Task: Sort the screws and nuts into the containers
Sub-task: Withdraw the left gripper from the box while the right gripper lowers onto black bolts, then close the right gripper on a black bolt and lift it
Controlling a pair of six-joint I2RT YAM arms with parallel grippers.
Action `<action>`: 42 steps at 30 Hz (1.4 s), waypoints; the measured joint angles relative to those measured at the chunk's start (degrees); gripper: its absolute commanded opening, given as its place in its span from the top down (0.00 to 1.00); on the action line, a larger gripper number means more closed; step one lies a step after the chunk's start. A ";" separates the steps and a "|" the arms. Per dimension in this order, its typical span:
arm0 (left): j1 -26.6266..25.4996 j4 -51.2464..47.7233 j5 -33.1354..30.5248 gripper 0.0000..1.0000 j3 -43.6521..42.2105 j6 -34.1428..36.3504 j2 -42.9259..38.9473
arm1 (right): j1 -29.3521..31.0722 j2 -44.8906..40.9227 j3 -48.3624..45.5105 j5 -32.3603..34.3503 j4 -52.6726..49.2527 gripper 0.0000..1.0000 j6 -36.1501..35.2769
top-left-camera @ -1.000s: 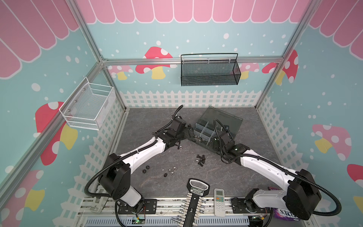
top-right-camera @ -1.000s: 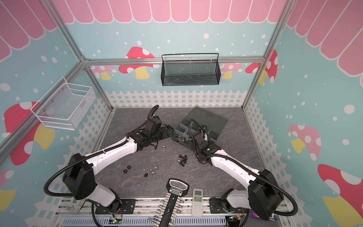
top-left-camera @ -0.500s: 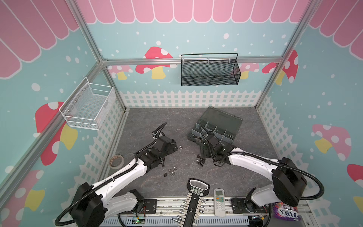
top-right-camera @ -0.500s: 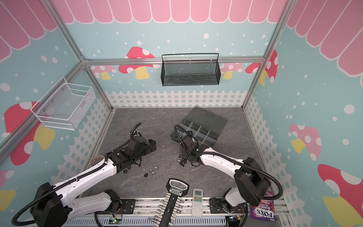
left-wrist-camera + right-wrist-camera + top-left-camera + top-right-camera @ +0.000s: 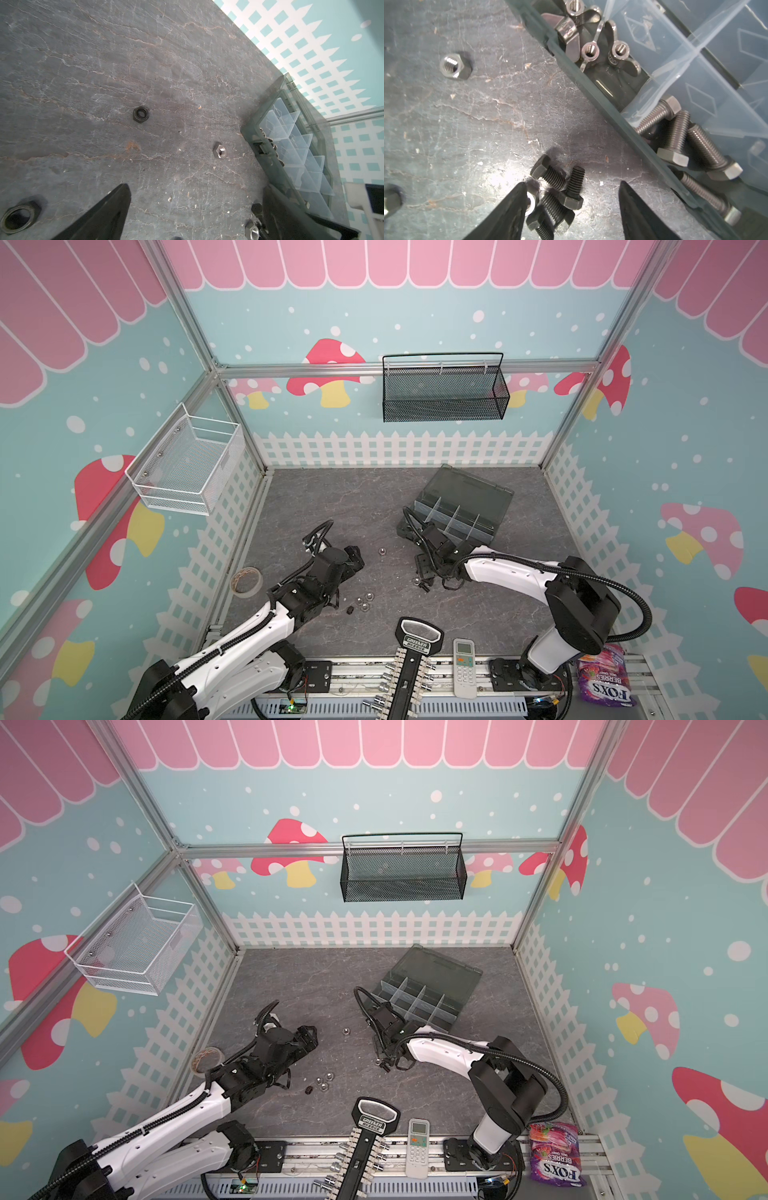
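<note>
The right gripper (image 5: 573, 184), jaws apart and grasping nothing, straddles the black screws (image 5: 553, 176) piled on the worktop (image 5: 467, 124) just beside the box (image 5: 591, 99) wall, shafts mostly crossing its closing line. The left gripper (image 5: 196, 186) hangs released, farther off.

Slate table (image 5: 332, 497) — screws (image 5: 552, 177), nuts (image 5: 454, 66), containers (image 5: 456, 517).

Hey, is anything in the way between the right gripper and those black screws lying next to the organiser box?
Nothing visible blocks it. The right gripper has its jaws open on either side of the black screws, just outside the organiser box. A silver nut lies against one jaw among them and might get pinched too.
</note>
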 measured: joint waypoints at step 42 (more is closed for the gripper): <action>3.52 1.20 1.64 0.00 -2.01 -1.51 0.07 | 1.18 4.96 5.88 -4.74 -3.19 0.48 1.31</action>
